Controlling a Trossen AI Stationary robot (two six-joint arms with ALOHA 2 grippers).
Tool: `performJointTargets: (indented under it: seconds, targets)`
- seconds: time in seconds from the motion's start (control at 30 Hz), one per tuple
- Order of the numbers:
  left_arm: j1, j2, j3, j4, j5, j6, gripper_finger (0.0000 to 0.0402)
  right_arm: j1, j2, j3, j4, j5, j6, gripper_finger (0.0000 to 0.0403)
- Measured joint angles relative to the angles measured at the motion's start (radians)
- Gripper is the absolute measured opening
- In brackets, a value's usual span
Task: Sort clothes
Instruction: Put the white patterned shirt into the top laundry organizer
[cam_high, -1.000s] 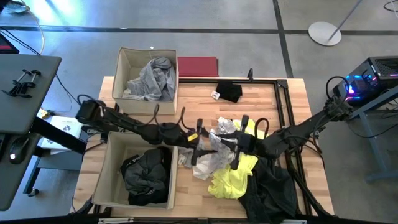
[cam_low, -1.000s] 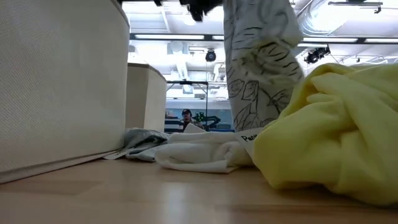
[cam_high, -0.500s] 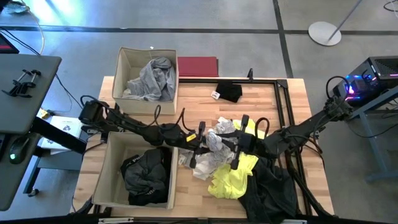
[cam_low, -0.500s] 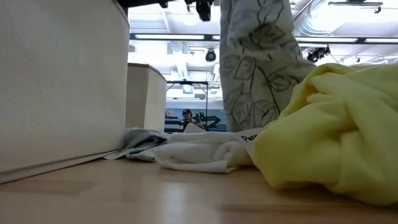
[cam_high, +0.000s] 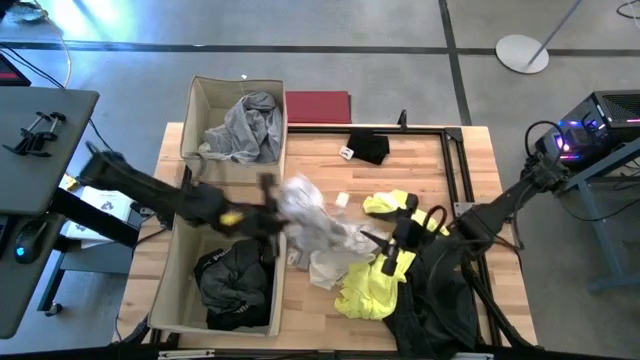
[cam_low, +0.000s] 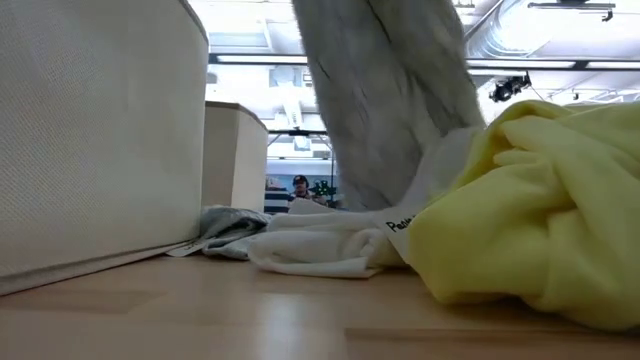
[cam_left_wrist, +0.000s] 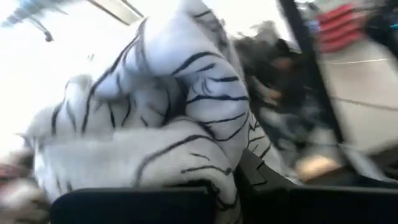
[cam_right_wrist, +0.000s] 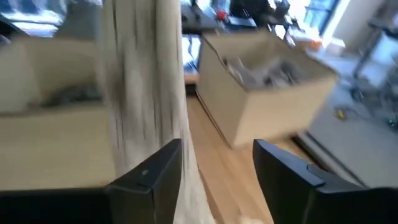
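**Handling the Printed White Garment During Sorting**

We hold the white printed garment (cam_high: 305, 212) in the left gripper (cam_high: 268, 207), whose fingers are clamped on a bunched fold of the fabric. The garment hangs above the table (cam_high: 470, 160), just beside the two beige boxes (cam_high: 196, 100), with its lower end trailing toward the pile. The right gripper (cam_high: 392, 247) stands with its fingers spread and nothing between them, over the neon yellow garment (cam_high: 372, 282).

We judge the fabric to be light, limp and without stiffness: it drapes straight down and will swing and stretch under motion. We expect no fragility, but a thin fold can slide out of the fingers. We recommend gripping a thick gathered bunch near the middle, not an edge or a single layer.

The remaining clothes lie near the table's front edge: a white piece (cam_low: 320, 245), the yellow one, and a dark garment (cam_high: 430, 310). A small black item (cam_high: 368, 147) lies well apart, near the back.
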Motion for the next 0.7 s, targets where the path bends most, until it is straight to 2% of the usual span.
performJointTargets:
  seconds: [0.13, 0.23, 0.33, 0.43, 0.6, 0.7]
  targets:
    - [0.026, -0.139, 0.029, -0.002, -0.123, 0.174, 0.0001, 0.026, 0.004, 0.0, -0.197, 0.042, 0.238, 0.0188]
    - [0.096, -0.197, 0.1, -0.023, -0.13, 0.246, 0.0001, 0.042, 0.009, -0.034, -0.25, 0.081, 0.357, 0.0188]
    - [0.196, -0.211, 0.204, -0.081, -0.085, 0.28, 0.0001, 0.047, 0.009, -0.085, -0.245, 0.12, 0.416, 0.0188]
    - [0.319, -0.184, 0.335, -0.196, 0.014, 0.266, 0.0001, 0.047, 0.009, -0.141, -0.232, 0.124, 0.478, 0.0188]
    - [0.512, -0.068, 0.554, -0.331, 0.201, 0.266, 0.0, 0.04, 0.009, -0.226, -0.167, 0.135, 0.539, 0.0188]
    - [0.596, 0.021, 0.681, -0.381, 0.214, 0.375, 0.0, 0.04, 0.009, -0.263, -0.1, 0.138, 0.537, 0.0188]
